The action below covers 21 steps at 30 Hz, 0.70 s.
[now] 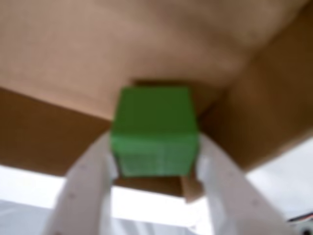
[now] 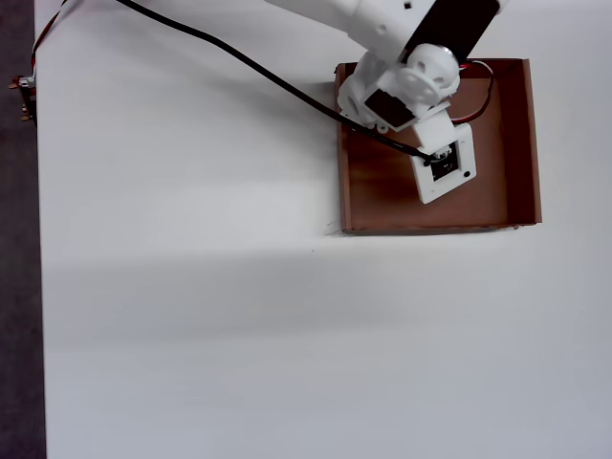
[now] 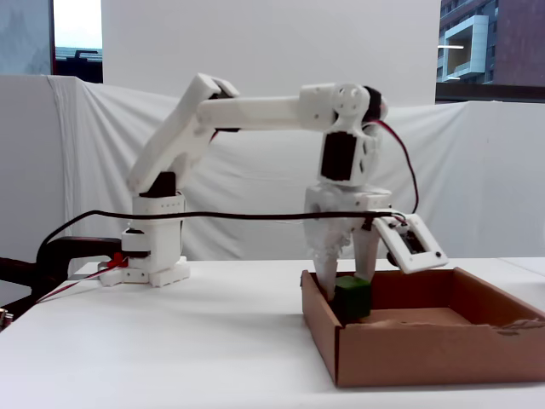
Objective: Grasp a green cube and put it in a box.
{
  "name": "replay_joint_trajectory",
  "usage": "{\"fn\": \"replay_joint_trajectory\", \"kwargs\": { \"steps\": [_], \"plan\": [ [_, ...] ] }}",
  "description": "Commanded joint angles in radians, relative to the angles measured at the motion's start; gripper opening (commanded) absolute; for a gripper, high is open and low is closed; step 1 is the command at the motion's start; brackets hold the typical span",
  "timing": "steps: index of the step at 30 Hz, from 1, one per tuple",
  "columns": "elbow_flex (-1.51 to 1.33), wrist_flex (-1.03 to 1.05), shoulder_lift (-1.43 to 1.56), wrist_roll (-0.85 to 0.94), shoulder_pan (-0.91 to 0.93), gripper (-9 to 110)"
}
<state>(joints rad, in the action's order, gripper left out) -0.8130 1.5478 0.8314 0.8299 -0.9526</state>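
The gripper (image 1: 155, 169) is clamped on the green cube (image 1: 155, 129), one white finger (image 1: 88, 181) pressed on each side face, wrist view. In the fixed view the gripper (image 3: 349, 290) points straight down inside the box (image 3: 400, 349) and the green cube (image 3: 352, 298) sits between the fingers, near the box's left wall; whether it touches the floor cannot be told. The wrist view shows brown floor beyond the cube at 12 o'clock and a wall rising at 3 o'clock, with the white table (image 1: 146, 203) past the near rim at 6. The overhead view hides cube and gripper tips under the arm (image 2: 402, 86); it does show the box (image 2: 516, 143) sitting at 1 o'clock on the table (image 2: 191, 316), with open floor toward its right wall and bare tabletop everywhere from 6 to 10. A black cable (image 2: 239, 62) runs across the table to the wrist.
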Motion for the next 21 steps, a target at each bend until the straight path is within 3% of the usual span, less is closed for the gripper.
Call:
{"fn": "replay_joint_trajectory", "kwargs": {
  "steps": [1, 11, 21],
  "plan": [
    [0.054, 0.011, 0.015, -0.002, -0.006, 21],
    [0.08, 0.038, 0.04, -0.002, 0.006, 21],
    [0.006, 0.11, 0.288, -0.002, 0.044, 21]
  ]
}}
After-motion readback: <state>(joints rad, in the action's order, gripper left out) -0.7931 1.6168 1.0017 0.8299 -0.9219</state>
